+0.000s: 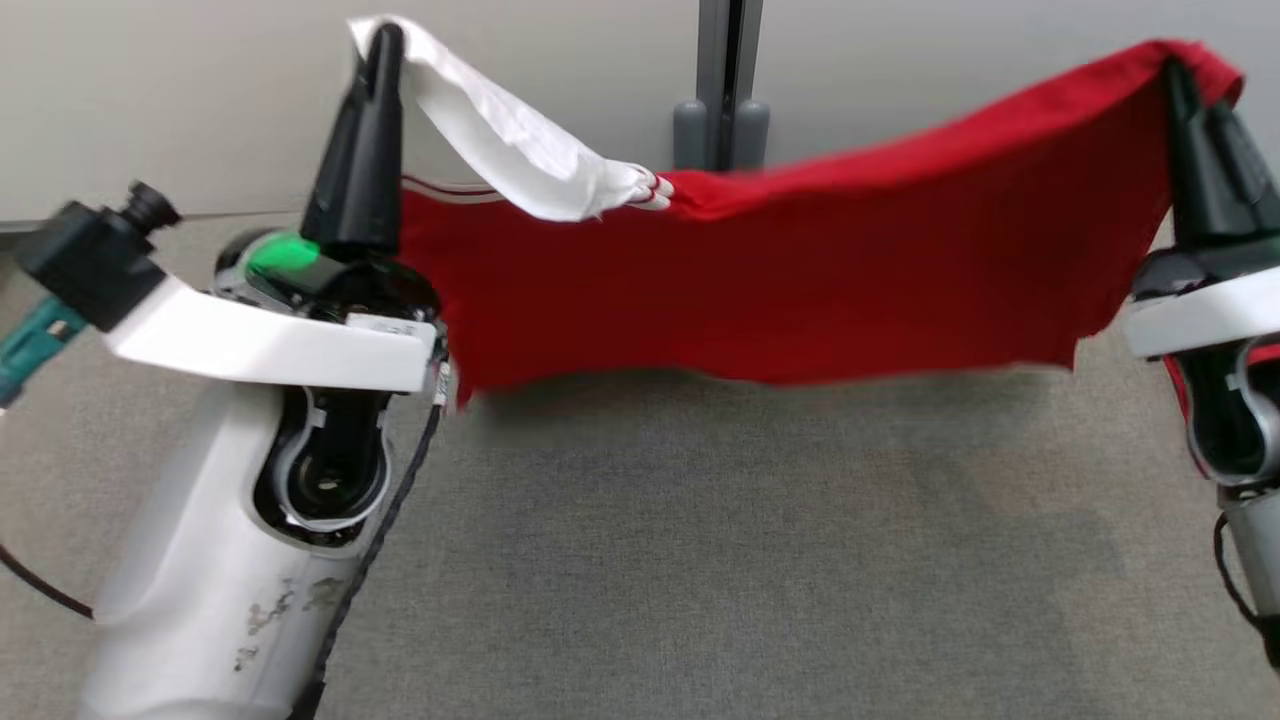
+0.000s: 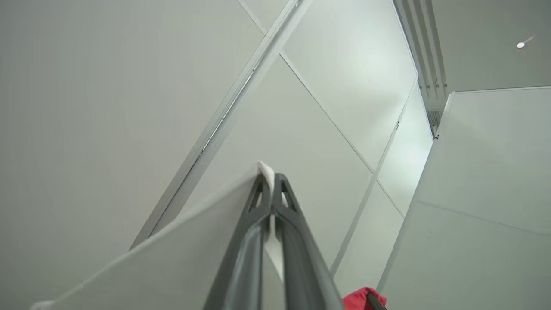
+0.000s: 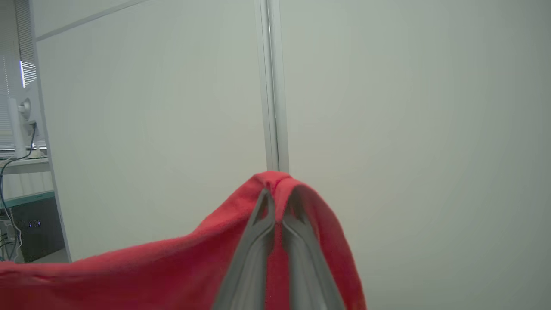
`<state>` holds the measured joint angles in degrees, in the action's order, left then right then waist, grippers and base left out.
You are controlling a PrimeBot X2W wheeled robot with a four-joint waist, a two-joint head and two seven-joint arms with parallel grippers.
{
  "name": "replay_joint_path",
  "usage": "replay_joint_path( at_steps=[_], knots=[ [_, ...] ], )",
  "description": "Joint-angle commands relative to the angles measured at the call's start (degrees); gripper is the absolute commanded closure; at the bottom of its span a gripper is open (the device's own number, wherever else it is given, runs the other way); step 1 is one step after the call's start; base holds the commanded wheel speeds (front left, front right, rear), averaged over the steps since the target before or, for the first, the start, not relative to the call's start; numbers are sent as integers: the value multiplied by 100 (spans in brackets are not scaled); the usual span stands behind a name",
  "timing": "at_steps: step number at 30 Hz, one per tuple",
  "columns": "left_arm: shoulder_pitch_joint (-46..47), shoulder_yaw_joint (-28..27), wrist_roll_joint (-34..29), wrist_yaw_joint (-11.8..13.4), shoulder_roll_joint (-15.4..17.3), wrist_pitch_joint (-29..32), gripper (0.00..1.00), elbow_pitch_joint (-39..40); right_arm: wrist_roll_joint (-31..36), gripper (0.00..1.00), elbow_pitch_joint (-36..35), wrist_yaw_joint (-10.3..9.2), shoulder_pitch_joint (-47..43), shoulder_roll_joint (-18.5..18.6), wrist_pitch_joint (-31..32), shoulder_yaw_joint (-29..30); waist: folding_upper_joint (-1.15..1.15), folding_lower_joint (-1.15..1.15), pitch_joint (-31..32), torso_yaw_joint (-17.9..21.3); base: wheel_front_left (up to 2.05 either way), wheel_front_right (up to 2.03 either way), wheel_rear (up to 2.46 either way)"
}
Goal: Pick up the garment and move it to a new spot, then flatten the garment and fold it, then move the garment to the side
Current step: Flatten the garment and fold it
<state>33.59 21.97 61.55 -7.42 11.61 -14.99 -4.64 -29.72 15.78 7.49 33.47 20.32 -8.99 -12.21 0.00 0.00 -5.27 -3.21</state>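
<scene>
Stage: lift done; garment (image 1: 780,290) hangs in the air, stretched between 2 tools above the grey carpet-like surface (image 1: 700,560), lower hem clear of it. Judged left to do: lay it at the new spot, flatten, fold, move aside

Left tool (image 1: 378,40): clenched on the white corner (image 1: 500,130), which is thin, creased cloth drooping in a folded flap

Garment body: red knit, soft, matte, slightly fuzzy; a broad sheet, top edge sagging in a shallow curve; white stripes where red meets white

Right tool (image 1: 1180,75): clamped on the red corner, cloth draped over both dark tapered fingers
</scene>
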Motion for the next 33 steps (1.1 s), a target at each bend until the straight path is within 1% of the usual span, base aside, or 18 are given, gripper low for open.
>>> replay_joint_path(
  at_steps=[1, 4, 7, 8, 9, 10, 12, 13, 14, 16, 17, 21, 22, 23, 26, 27, 29, 33],
  knots=[
    [83, -125, 110, -10, 11, -25, 100, 228, -33, 100, -169, 0, 76, 65, 31, 61, 0, 0, 119, -51, 0, 0, 0],
    [77, -312, 326, -7, 56, -2, 100, 642, -217, 100, -564, 0, 54, 36, 151, 273, 0, 0, 201, -87, 0, 0, 0],
    [100, -455, 486, 129, 121, 93, 100, 1035, -283, 100, -948, 0, -114, 70, 332, 417, 0, 0, 237, -117, 0, 0, 0],
    [122, -484, 518, 216, 145, 160, 100, 1153, -314, 100, -1091, 0, -145, 66, 400, 458, 0, 0, 225, -127, 0, 0, 0],
    [200, -528, 205, 544, 342, 226, 100, 1285, -355, 100, -1343, 0, -197, 72, 558, 507, 0, 0, 167, -135, 0, 0, 0],
    [267, -507, 80, 669, 383, 256, 100, 1378, -379, 100, -1451, 0, -201, 54, 644, 519, 0, 0, 115, -128, 0, 0, 0],
    [364, -492, 0, 909, 362, 343, 100, 1464, -390, 100, -1576, 0, -148, 40, 791, 590, 0, 0, -31, -119, 0, 0, 0],
    [464, -495, -102, 1001, 435, 385, 100, 1480, -341, 100, -1602, 0, -73, 55, 875, 620, 0, 0, -135, -119, 0, 0, 0],
    [588, -508, -192, 1091, 506, 433, 100, 1473, -323, 100, -1633, 0, 39, 49, 965, 629, 0, 0, -262, -115, 0, 0, 0],
    [846, -501, -270, 1185, 535, 548, 100, 1371, -398, 100, -1612, 1, 317, -35, 1151, 591, 0, 0, -533, -95, 0, 0, 0],
    [1025, -526, -309, 1248, 560, 604, 100, 1257, -399, 100, -1581, 1, 499, -20, 1241, 563, 0, 0, -691, -92, 0, 0, 0],
    [2026, -652, -581, 1426, 716, 724, 100, 508, -579, 100, -1239, 0, 1554, -93, 1497, 435, 0, 0, -1444, -23, 0, 0, 0],
    [2321, -656, -648, 1415, 724, 736, 100, 270, -588, 100, -1072, 0, 1874, -121, 1510, 371, 0, 0, -1633, -4, 0, 0, 0],
    [2321, -656, -648, 1415, 724, 736, 100, 270, -588, 100, -1072, 0, 1874, -121, 1510, 371, 0, 0, -1633, -4, 0, 0, 0],
    [3319, -620, -937, 1257, 797, 634, 100, -405, -420, 100, -525, 0, 2853, -86, 1413, 11, 0, 0, -2088, 8, 0, 0, 0],
    [3628, -619, -977, 1202, 752, 580, 100, -618, -419, 100, -323, 0, 3166, -114, 1342, -81, 0, 0, -2200, -1, 0, 0, 0],
    [4274, -622, -1129, 1112, 713, 454, 100, -1040, -423, 100, 119, 0, 3818, -141, 1164, -198, 0, 0, -2405, -36, 0, 0, 0],
    [5273, -758, -1305, 942, 593, 153, 100, -1790, -486, 100, 938, 0, 4771, -250, 629, -446, 0, 0, -2643, -120, 0, 0, 0]
  ],
)
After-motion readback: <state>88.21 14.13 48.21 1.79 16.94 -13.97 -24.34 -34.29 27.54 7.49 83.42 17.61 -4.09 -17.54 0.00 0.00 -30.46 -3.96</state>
